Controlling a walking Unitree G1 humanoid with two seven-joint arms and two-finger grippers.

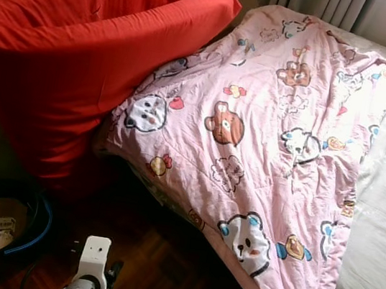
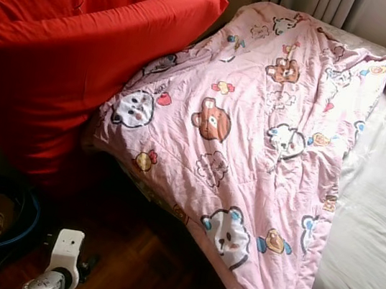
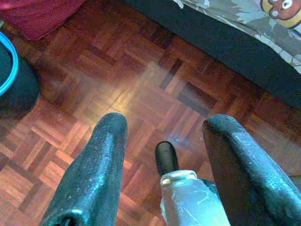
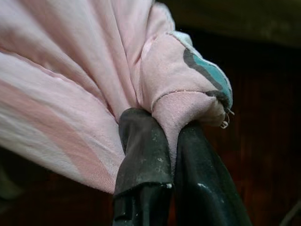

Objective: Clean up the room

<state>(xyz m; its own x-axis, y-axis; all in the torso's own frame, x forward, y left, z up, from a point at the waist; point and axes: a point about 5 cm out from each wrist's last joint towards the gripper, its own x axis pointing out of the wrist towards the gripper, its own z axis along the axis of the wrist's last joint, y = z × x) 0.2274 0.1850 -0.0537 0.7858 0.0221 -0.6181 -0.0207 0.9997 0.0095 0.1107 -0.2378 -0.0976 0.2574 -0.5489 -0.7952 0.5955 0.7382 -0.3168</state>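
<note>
right claw pinching pink quilt corner | left claw spread, parquet floor below

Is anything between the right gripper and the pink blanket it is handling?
Nothing visible. The right gripper is already clamped on a bunched corner of the pink blanket, cloth pinched directly between its fingers. The left gripper hangs open above the wooden floor.
</note>
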